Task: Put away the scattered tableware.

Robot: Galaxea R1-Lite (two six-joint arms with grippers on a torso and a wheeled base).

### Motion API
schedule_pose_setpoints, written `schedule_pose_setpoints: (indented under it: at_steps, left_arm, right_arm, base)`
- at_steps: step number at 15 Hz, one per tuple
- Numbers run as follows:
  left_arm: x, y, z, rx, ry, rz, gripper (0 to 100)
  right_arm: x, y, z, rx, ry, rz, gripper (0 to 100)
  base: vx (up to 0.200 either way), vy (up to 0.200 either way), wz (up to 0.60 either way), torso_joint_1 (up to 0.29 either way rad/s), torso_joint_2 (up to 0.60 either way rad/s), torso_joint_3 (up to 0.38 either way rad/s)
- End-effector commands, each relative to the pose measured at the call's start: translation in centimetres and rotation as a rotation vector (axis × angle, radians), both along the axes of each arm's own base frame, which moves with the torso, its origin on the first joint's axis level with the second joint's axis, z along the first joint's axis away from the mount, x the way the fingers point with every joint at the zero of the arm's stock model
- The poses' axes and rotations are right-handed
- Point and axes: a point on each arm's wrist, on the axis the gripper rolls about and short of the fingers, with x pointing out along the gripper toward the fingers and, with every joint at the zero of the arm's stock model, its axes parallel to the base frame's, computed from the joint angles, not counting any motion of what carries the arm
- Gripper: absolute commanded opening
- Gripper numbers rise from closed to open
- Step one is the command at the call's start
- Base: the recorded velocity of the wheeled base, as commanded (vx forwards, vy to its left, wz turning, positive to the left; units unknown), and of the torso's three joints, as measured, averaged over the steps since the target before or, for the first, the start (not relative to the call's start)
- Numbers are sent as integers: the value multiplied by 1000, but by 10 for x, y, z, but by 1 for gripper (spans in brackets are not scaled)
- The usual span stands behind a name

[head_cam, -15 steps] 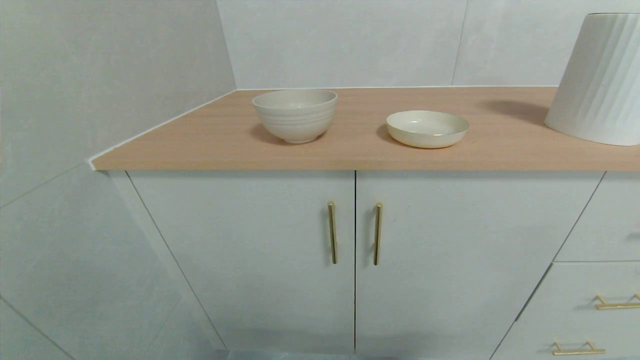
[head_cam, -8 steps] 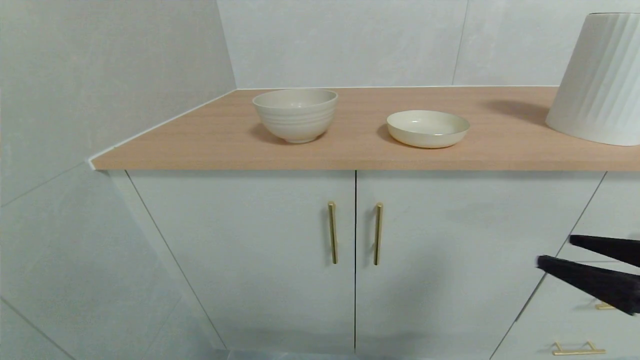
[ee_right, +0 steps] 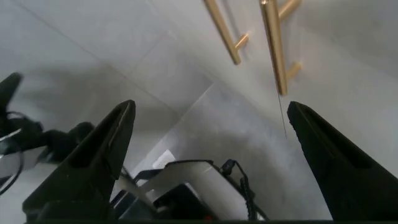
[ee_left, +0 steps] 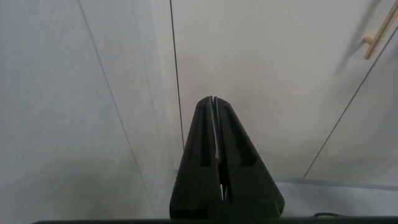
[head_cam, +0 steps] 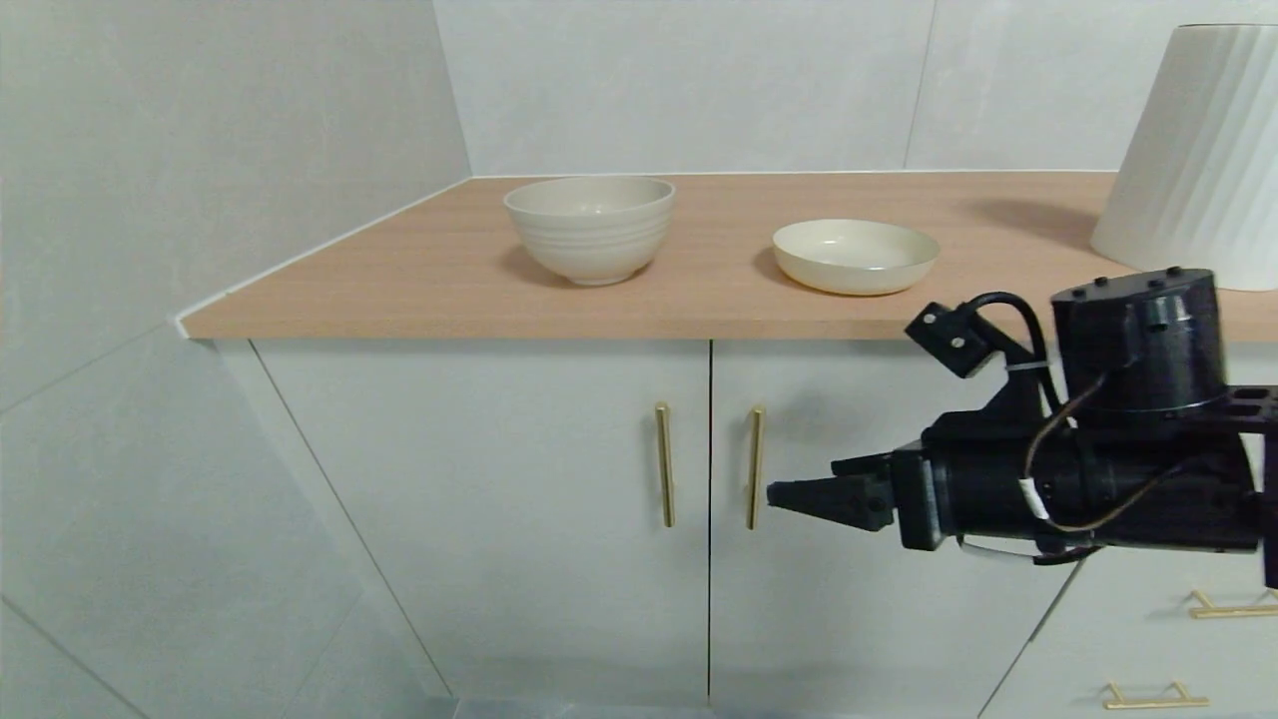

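Right gripper [head_cam: 811, 483] has swung in from the right edge, fingers apart, tips just beside the right door handle [head_cam: 755, 466] — left gripper [ee_left: 212, 107] fingers together. Above, the dish [head_cam: 855, 256] sits near the counter [head_cam: 449, 290] front edge.

Two pieces of tableware stand on the one table [head_cam: 399, 290]: one deep bowl [head_cam: 589, 228] and one shallow dish [head_cam: 856, 256]. One ribbed white shade [head_cam: 1193, 160] stands there too. Below are two cabinet doors, the left door [head_cam: 479, 519] and the right door [head_cam: 799, 619]. Each has one upright gold handle (two in all): the left handle [head_cam: 664, 464] and the right handle [head_cam: 755, 466]. There are two horizontal drawer pulls, the upper pull [head_cam: 1233, 604] and the lower pull [head_cam: 1155, 696]. There are two end effectors: the right end effector [head_cam: 804, 481] and the left end effector [ee_left: 212, 102].
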Motion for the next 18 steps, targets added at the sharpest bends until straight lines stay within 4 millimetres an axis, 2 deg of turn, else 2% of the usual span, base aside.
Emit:
schedule_pose_setpoints:
  at_steps: [1, 6, 13, 18]
  left_arm:
    - [0, 0, 0, 0, 0, 1, 0]
    - [0, 0, 0, 0, 0, 1, 0]
    - [0, 0, 0, 0, 0, 1, 0]
    - [0, 0, 0, 0, 0, 1, 0]
  right_arm:
    - [32, 29, -33, -37, 43, 5, 100]
    - [56, 44, -63, -12, -23, -79, 100]
    - [60, 54, -72, 55, -68, -89, 100]
    - [50, 64, -71, 60, -79, -67, 100]
  base:
    - [0, 0, 0, 0, 0, 0]
    - [0, 0, 0, 0, 0, 0]
    - [0, 0, 0, 0, 0, 0]
    - [0, 0, 0, 0, 0, 0]
